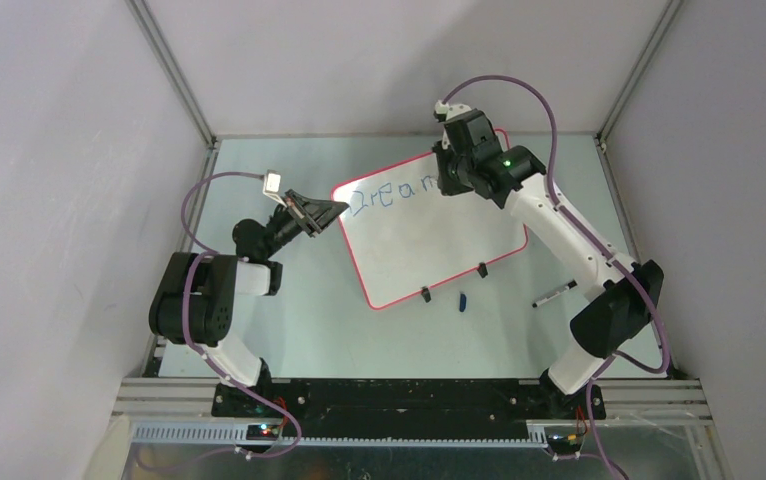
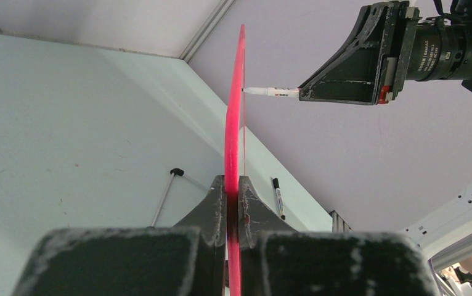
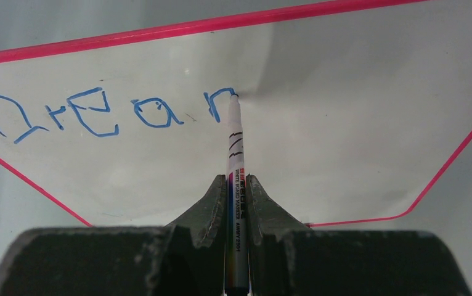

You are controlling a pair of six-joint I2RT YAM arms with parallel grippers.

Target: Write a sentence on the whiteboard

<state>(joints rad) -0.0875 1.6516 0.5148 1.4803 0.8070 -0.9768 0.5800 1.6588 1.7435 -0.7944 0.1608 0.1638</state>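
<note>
At the whiteboard (image 1: 429,240) edge, left pincer (image 2: 233,191) clamps the rim; right pincer (image 3: 238,185) squeezes a marker (image 3: 234,139), tip on the sentence (image 3: 98,114)

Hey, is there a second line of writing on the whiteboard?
No, the whiteboard carries only one line of blue letters, reading roughly Drean.

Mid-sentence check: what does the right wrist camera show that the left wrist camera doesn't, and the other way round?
Only the right wrist view: the blue lettering, reading about "Drean", with the marker tip on the unfinished last letter. Only the left wrist view: the left gripper shut on the rim of the whiteboard, which is seen edge-on, and a spare marker lying on the table. Both: the whiteboard, and the right gripper shut on the marker, its tip at the board face.
</note>
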